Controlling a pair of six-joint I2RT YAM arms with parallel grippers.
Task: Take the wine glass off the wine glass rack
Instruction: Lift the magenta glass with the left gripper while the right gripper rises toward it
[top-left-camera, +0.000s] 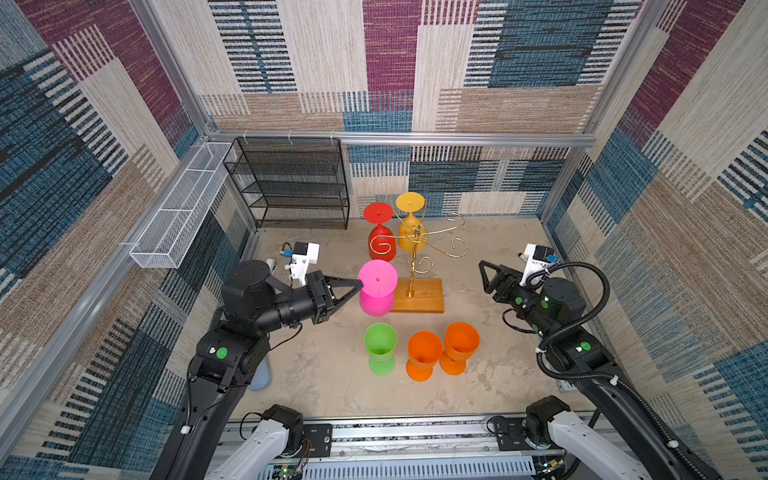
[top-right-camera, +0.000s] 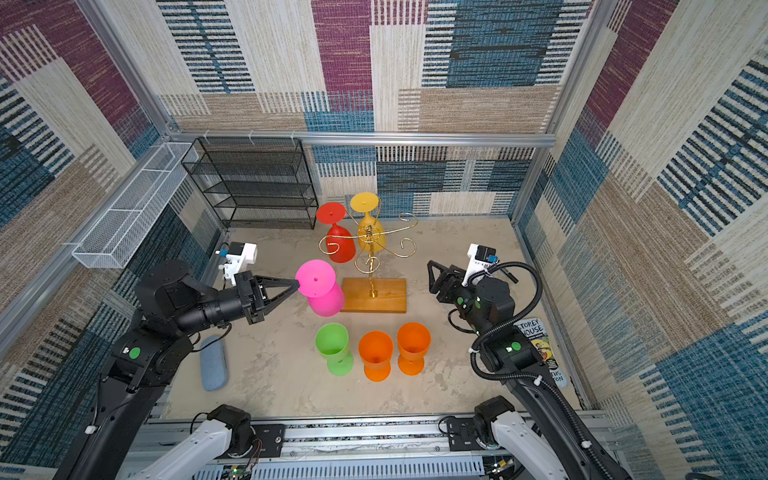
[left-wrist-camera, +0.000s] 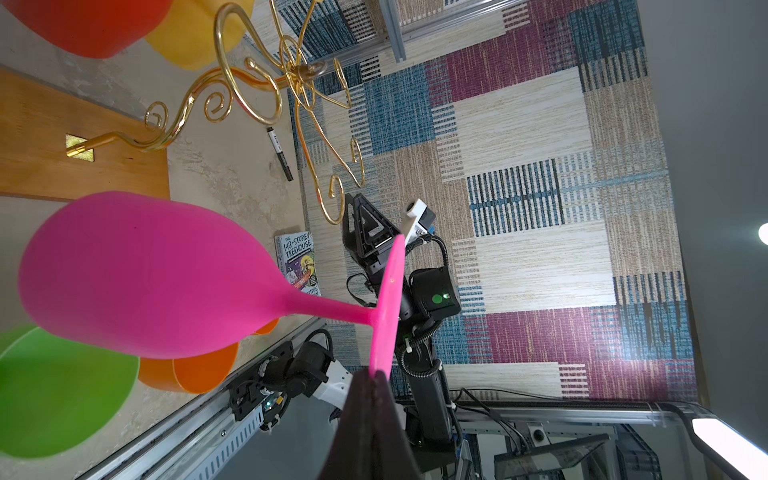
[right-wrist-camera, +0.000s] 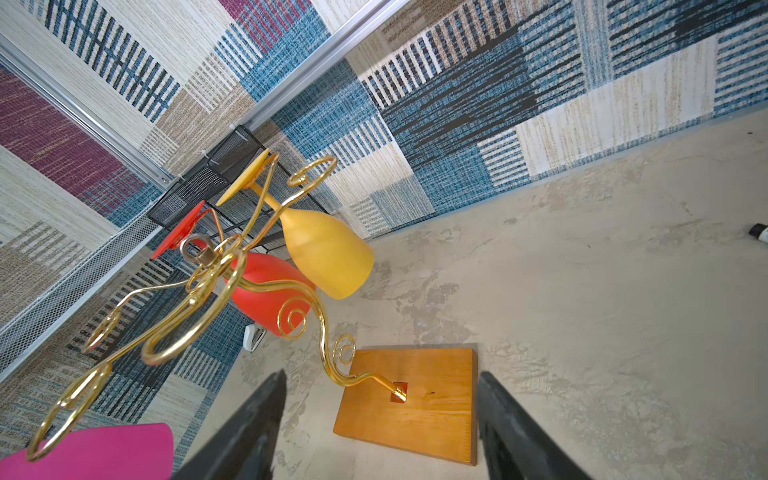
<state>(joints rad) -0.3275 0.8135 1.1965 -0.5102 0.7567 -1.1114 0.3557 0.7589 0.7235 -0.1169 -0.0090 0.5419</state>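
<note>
The left tool (top-left-camera: 360, 286) is clamped shut on the rim of the pink wine glass (top-left-camera: 377, 279), pinching the edge of its round foot. The glass hangs upside down in the air, bowl pointing at the surface (top-left-camera: 324, 374), just left of the wood base of the wine glass rack (top-left-camera: 417, 237). In the left wrist view its stem runs free, with no gold wire around it, so this glass looks to be clear of the rack's arms still.

The right tool (top-left-camera: 483, 268) stands open and empty, well to the right of the rack.

As for progress, a green glass (top-left-camera: 380, 343) and two orange glasses (top-left-camera: 424, 351) stand upright on the near side of the surface. A red glass (top-left-camera: 378, 213) and a yellow glass (top-left-camera: 410, 202) hang by their feet from the far-left arms.

The pick-up itself seems done for the pink one. What is left, by my reading, is to hang it by its foot on the rack and let go
</note>
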